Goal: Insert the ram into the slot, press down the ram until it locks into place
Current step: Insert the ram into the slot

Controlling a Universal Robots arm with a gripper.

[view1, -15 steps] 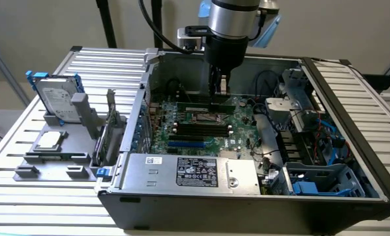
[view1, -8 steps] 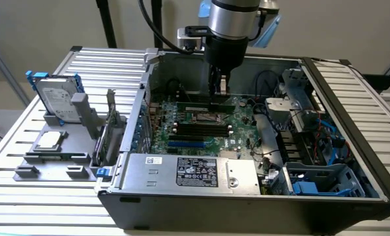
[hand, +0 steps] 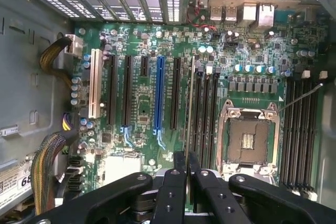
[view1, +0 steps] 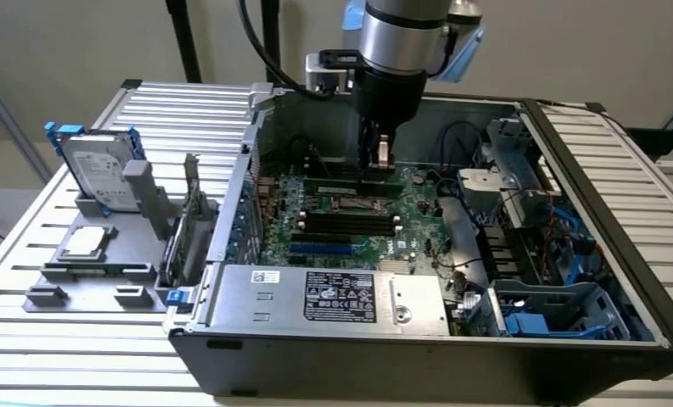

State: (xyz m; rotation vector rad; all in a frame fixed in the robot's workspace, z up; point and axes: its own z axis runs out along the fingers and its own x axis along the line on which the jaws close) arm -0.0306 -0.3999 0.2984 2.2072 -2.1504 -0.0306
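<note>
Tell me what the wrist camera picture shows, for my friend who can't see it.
The black pincer grips a thin green memory stick, edge-on, over a green computer board, beside its long black slots. A square metal chip socket sits next to them.

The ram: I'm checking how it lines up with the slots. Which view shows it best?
The wrist view: the ram runs edge-on from between the fingers, alongside the black slots. The exterior view shows its green face under the gripper.
</note>
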